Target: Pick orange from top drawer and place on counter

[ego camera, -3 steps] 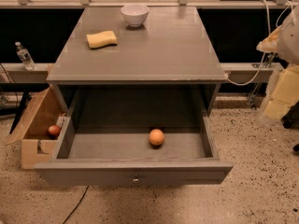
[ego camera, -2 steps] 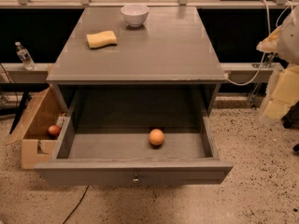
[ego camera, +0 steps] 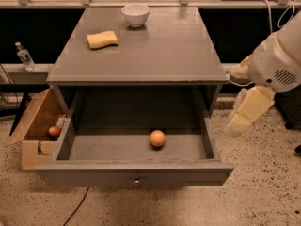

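1. Since the drawer (ego camera: 136,175) already stands pulled fully out, the opening step is done; the orange (ego camera: 157,138) lies on the drawer floor, a little right of centre and towards the front, touching nothing else.
2. The end effector (ego camera: 247,112) hangs off the bench's right side, beside the drawer's right wall and well apart from the orange. It is fully open. It has no hold of the orange.
3. By my judgement the task is barely begun: reaching in, grasping, lifting out and setting the fruit on the bench (ego camera: 164,51) are all left.
4. On the bench a white bowl (ego camera: 136,14) sits at the back edge and a yellow sponge (ego camera: 102,39) back-left; the front and right are bare.
5. A cardboard box (ego camera: 35,126) left of the drawer holds a redder fruit (ego camera: 54,132), the wrong target.
6. Likely obstacles are the drawer's right wall and the bench's overhanging front edge above the drawer's back.
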